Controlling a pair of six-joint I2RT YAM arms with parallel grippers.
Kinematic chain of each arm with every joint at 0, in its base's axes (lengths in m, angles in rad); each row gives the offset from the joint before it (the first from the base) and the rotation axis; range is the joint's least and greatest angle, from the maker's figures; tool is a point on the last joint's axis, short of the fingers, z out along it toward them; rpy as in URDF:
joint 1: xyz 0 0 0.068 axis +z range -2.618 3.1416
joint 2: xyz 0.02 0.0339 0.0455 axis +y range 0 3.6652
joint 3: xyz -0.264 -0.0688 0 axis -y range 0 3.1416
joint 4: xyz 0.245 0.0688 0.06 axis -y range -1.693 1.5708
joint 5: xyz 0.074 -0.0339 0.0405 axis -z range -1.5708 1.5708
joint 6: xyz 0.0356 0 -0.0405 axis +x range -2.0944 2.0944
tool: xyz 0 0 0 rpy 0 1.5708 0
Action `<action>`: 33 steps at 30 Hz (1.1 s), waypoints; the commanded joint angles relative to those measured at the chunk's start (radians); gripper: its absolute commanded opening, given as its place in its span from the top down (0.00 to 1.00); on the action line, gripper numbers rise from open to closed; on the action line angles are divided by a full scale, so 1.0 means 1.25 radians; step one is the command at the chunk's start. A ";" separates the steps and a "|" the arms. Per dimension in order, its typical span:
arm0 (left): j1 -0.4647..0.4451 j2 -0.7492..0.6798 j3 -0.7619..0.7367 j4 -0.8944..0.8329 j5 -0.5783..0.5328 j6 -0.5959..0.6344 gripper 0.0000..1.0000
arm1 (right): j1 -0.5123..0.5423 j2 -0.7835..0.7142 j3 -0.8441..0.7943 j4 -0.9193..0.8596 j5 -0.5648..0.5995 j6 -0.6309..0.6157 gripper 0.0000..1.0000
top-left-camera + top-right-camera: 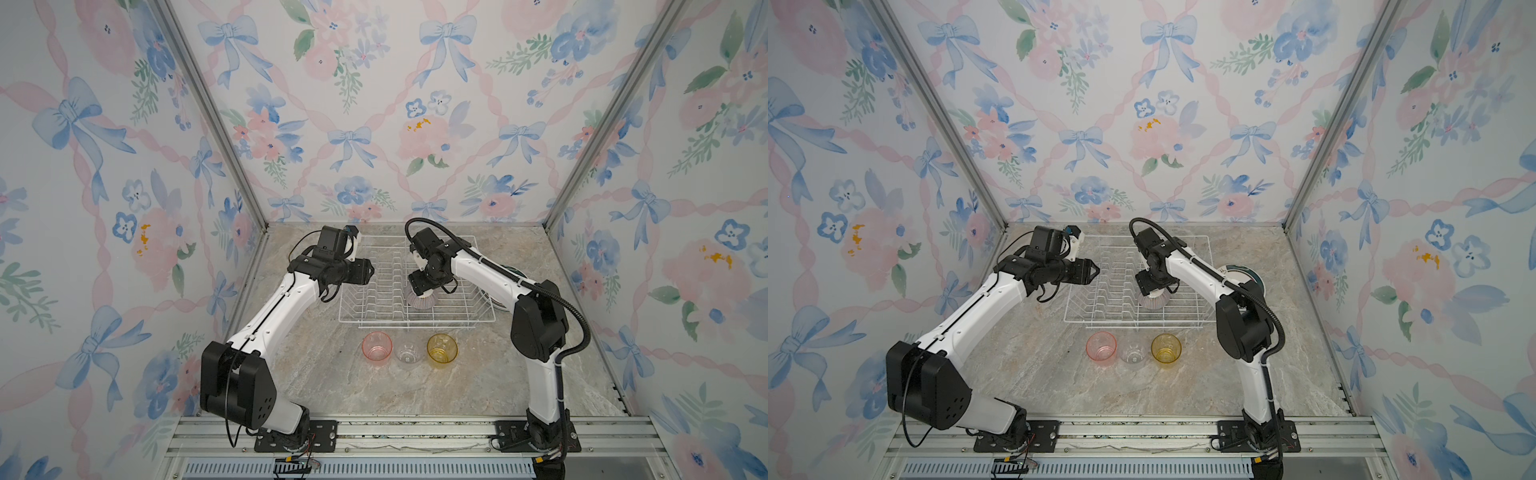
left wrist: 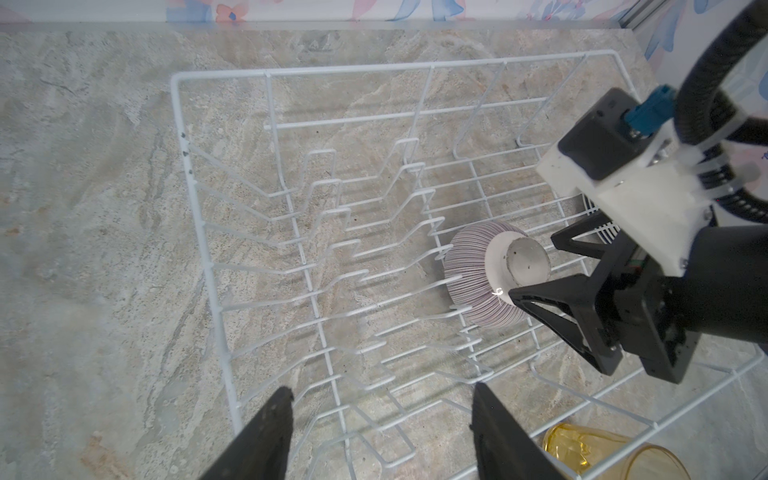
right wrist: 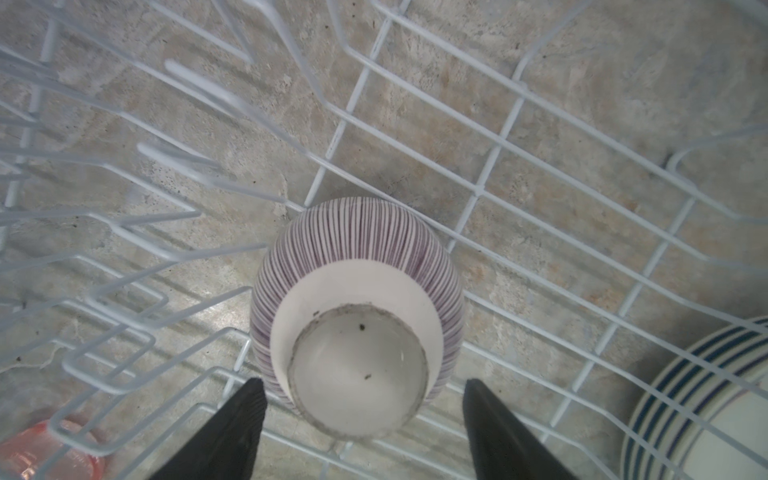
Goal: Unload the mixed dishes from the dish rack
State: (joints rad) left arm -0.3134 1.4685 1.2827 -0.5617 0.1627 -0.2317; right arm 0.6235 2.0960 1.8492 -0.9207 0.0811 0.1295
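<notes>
The white wire dish rack (image 1: 415,327) (image 1: 1133,322) (image 2: 332,68) stands at the back of the table. In it a purple-striped bowl (image 1: 419,302) (image 1: 1153,304) (image 2: 478,270) (image 3: 357,249) lies upside down, near the front. My right gripper (image 1: 424,291) (image 1: 1152,291) (image 2: 534,266) (image 3: 361,382) hangs open just above it, one finger on each side of the bowl's foot, gaps showing on both sides. My left gripper (image 1: 370,270) (image 1: 1094,270) (image 2: 381,388) is open and empty over the rack's left edge.
Pink (image 1: 377,348) (image 1: 1101,348), clear (image 1: 409,353) (image 1: 1133,353) and yellow (image 1: 442,349) (image 1: 1166,349) tumblers stand in a row on the table before the rack. Plates (image 1: 1239,274) (image 3: 685,415) with dark striped rims lie right of the rack, partly behind the right arm.
</notes>
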 commanded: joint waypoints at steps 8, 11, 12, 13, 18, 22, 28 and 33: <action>0.010 -0.024 -0.018 0.012 0.020 0.015 0.36 | 0.003 0.050 0.056 -0.045 -0.005 -0.005 0.27; 0.013 -0.024 -0.020 0.011 0.020 0.016 0.36 | 0.003 0.051 0.055 -0.045 -0.005 -0.004 0.30; 0.012 -0.024 -0.021 0.011 0.021 0.016 0.36 | 0.003 0.050 0.053 -0.044 -0.005 -0.004 0.32; 0.012 -0.024 -0.022 0.012 0.022 0.016 0.36 | 0.003 0.049 0.052 -0.043 -0.006 -0.003 0.33; 0.013 -0.022 -0.027 0.012 0.022 0.016 0.36 | 0.002 0.047 0.051 -0.046 -0.007 -0.007 0.38; 0.014 -0.024 -0.033 0.015 0.022 0.018 0.36 | 0.003 0.051 0.050 -0.060 -0.008 -0.004 0.44; 0.014 -0.018 -0.042 0.015 0.043 0.015 0.37 | -0.003 0.037 0.021 -0.082 -0.001 -0.008 0.57; 0.002 -0.005 -0.045 0.015 0.067 0.012 0.37 | -0.020 -0.022 -0.053 -0.054 -0.001 -0.007 0.67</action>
State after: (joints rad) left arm -0.3054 1.4685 1.2381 -0.5468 0.2150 -0.2291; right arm 0.6155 2.1044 1.8404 -0.9417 0.0723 0.1261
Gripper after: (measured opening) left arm 0.627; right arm 0.504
